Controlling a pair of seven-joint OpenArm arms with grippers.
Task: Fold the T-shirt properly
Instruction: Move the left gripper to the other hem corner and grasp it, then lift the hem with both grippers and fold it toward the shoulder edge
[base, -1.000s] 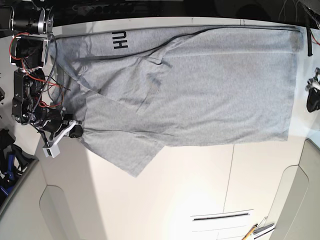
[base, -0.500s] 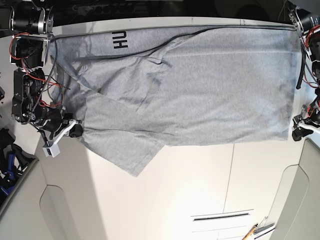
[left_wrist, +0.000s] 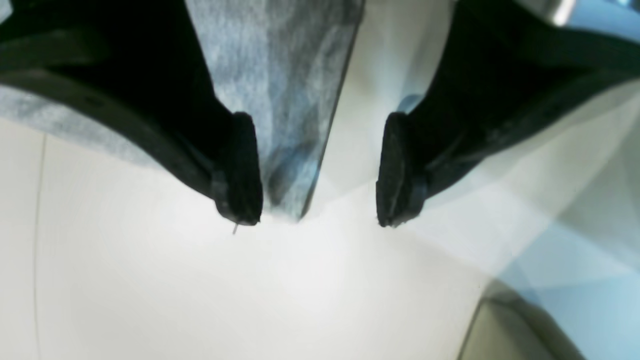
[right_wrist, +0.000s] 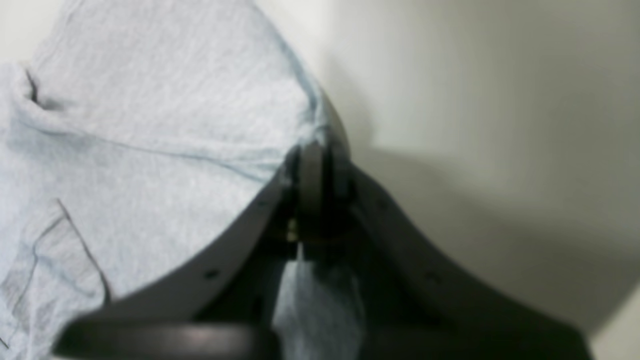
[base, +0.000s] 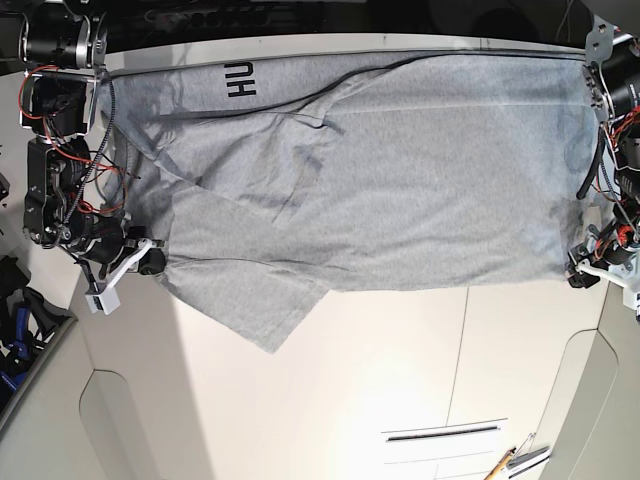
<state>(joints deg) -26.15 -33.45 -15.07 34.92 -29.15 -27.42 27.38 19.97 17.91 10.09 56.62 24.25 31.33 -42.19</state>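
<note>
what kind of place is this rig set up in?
Probably a robotics lab or test bench: two robot arms, the left gripper open by a T-shirt corner, loose cables on the other arm, white tabletop.

prob. a lab: robot arms, white table (base: 350, 400)

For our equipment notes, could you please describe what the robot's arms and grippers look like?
Both arms are black, with jointed segments; thin red cables loop along the right one. The left gripper has dark, blunt-tipped fingers, and the right gripper is black too.
</note>
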